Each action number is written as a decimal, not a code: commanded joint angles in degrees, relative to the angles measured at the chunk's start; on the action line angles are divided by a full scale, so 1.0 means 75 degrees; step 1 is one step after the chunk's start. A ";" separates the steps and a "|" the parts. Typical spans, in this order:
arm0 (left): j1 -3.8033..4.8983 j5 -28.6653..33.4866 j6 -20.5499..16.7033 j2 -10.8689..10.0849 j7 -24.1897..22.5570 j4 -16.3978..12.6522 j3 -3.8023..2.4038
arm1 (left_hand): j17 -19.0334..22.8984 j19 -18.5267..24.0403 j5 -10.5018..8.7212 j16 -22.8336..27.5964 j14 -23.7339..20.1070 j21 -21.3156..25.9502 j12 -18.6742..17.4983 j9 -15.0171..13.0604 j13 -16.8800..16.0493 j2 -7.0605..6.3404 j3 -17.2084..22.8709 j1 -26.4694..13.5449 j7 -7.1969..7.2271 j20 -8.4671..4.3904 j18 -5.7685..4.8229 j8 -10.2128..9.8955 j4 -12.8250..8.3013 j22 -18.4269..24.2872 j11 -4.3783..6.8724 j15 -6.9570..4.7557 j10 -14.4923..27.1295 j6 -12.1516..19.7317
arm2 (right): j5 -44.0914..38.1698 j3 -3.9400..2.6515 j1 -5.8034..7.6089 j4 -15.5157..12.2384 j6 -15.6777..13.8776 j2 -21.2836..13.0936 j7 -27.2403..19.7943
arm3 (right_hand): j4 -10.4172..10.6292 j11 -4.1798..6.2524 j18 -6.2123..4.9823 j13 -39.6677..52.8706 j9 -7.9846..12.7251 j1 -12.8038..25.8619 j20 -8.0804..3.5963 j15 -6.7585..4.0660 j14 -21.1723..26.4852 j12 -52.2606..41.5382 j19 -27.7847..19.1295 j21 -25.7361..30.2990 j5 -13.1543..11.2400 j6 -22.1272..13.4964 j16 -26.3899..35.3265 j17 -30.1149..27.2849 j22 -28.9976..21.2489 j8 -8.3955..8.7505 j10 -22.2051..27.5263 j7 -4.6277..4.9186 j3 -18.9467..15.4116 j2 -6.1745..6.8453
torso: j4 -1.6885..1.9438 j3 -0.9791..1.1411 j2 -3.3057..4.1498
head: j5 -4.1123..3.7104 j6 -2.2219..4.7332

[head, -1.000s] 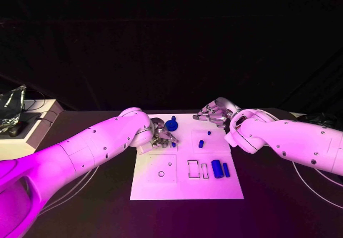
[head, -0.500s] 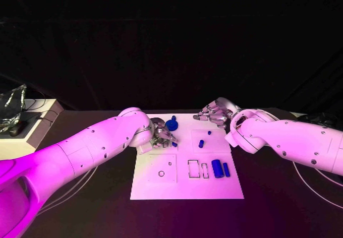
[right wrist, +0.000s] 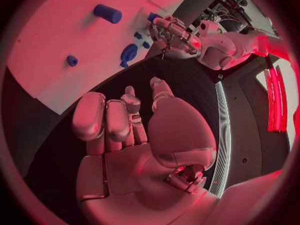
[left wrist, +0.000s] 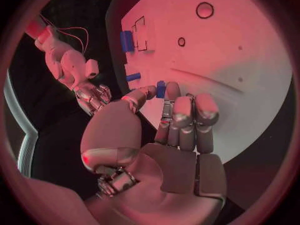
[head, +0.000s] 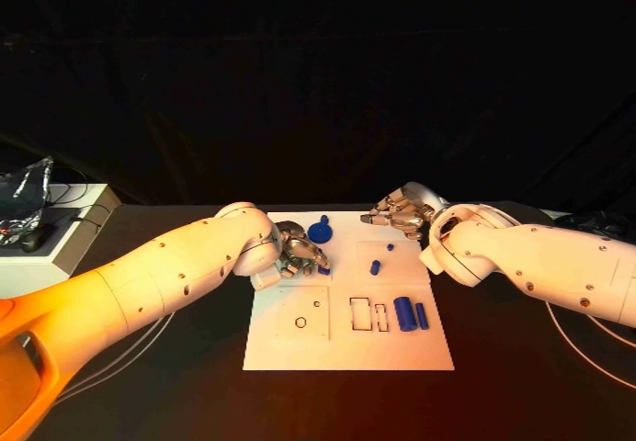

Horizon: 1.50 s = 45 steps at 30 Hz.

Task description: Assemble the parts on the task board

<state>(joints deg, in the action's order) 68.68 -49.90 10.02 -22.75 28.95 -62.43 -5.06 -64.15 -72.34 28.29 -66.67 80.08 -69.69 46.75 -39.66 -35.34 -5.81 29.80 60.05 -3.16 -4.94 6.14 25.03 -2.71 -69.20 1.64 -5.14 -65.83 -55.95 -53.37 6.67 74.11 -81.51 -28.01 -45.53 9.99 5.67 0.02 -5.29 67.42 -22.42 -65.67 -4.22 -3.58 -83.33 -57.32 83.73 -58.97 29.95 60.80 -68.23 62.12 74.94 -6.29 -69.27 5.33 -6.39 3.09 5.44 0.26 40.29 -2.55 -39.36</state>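
The white task board (head: 347,344) lies mid-table. My left hand (head: 299,255) is low over its far left part. Its thumb and a fingertip pinch a small blue part (head: 323,270), seen between the fingertips (left wrist: 160,89) in the left wrist view. A round blue part with a handle (head: 320,231) lies just beyond that hand. Two small blue pieces (head: 375,267) (head: 390,246) lie mid-board. A thick blue cylinder (head: 404,313) and a thin one (head: 420,315) lie at the right. My right hand (head: 398,209) hovers at the board's far edge with nothing in it, fingers apart (right wrist: 125,130).
Empty outlined slots (head: 359,313) and a round hole (head: 300,322) mark the board's near half. A white box with cables and a dark device (head: 39,241) stands at the table's far left. Black table surrounds the board.
My left hand has shifted very slightly at the small blue part. The right hand and the other parts have stayed where they were.
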 commanded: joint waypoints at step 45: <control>-0.0014 -0.1577 -0.1141 -0.0381 0.0374 -0.0547 0.0337 | -0.0099 -0.0698 0.0594 -0.0188 0.0282 -0.0466 -0.0247 -0.1196 -0.0468 -0.0002 0.0309 -0.0006 0.0538 -0.0328 -0.0432 -0.0325 -0.0598 -0.0774 0.0393 -0.0208 -0.0973 -0.1102 | -0.0072 -0.0005 -0.0014 -0.0025 0.0003 -0.0105 -0.0165 | -0.0084 -0.0050 -0.0003 -0.0006 0.0075 0.0020 -0.0017 0.0000 0.0011 0.0035 0.0448 0.0051 0.0070 0.0051 0.0049 -0.0030 0.1046 0.0138 -0.0008 0.0049 -0.0020 -0.0073 | 0.0010 0.0009 -0.0025 | 0.0127 -0.0210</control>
<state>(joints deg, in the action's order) 68.68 -60.47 1.89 -25.86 31.73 -66.54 -2.64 -64.69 -77.17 32.66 -68.01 82.21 -72.99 45.03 -39.72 -39.05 -6.68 28.87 58.84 -3.28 -7.46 3.44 22.40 -3.82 -74.91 1.44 -6.27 -69.86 -59.72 -53.40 6.67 74.03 -81.60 -28.12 -46.33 9.58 5.53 0.01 -5.28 67.42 -21.90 -65.67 -4.22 -3.58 -83.33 -57.32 83.73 -58.62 30.17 61.00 -68.23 61.91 74.91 -5.44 -69.27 5.52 -6.54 3.09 5.53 0.30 40.14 -1.60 -40.92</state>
